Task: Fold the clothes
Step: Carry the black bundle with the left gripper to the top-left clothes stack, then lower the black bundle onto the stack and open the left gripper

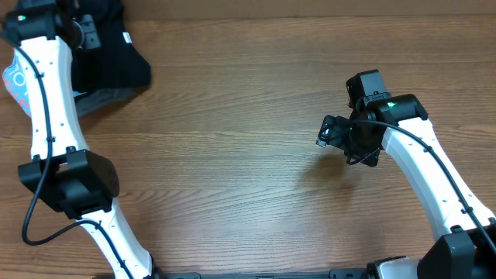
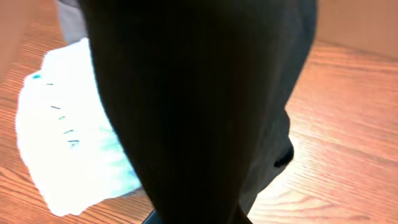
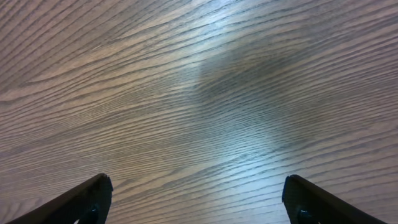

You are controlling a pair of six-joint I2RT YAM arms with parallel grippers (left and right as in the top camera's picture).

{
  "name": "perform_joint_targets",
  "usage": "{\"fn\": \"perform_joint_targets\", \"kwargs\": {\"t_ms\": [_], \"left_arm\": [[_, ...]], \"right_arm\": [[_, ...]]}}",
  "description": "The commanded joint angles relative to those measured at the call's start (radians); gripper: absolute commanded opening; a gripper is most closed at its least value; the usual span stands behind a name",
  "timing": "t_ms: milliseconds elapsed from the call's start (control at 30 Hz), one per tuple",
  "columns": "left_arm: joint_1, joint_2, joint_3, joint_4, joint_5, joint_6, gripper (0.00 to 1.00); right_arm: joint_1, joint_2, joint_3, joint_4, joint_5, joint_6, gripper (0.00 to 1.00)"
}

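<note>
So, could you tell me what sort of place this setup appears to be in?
Probably a robotics lab bench, not a home: a wood-grain table, two white robot arms reaching over it, and a black T-shirt heaped with other garments in one corner.

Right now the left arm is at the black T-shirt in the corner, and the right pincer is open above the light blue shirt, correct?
Not quite. The right pincer is open above bare table, not the light blue shirt, as the right wrist view shows. The left arm is at the black T-shirt in the corner.
</note>
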Motion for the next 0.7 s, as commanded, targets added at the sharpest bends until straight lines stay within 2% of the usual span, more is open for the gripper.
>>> {"fn": "perform_joint_targets", "kwargs": {"t_ms": [0, 533, 600, 667], "left_arm": [[0.028, 0.003, 0.036, 0.01, -0.008, -0.018, 0.04], [0.218, 0.009, 0.032, 0.02, 0.04, -0.076, 0.05], [0.228, 0.013, 0.022, 0.025, 0.042, -0.077, 0.07], [0.233, 0.027, 0.019, 0.027, 0.042, -0.076, 0.15]], "right_arm": [[-0.002, 0.003, -0.002, 0.0, -0.005, -0.003, 0.92], [-0.002, 0.003, -0.002, -0.012, -0.006, -0.003, 0.91], [-0.002, 0.003, -0.002, -0.016, -0.006, -0.003, 0.91], [-0.002, 0.003, -0.002, -0.019, -0.006, -0.003, 0.91]]}}
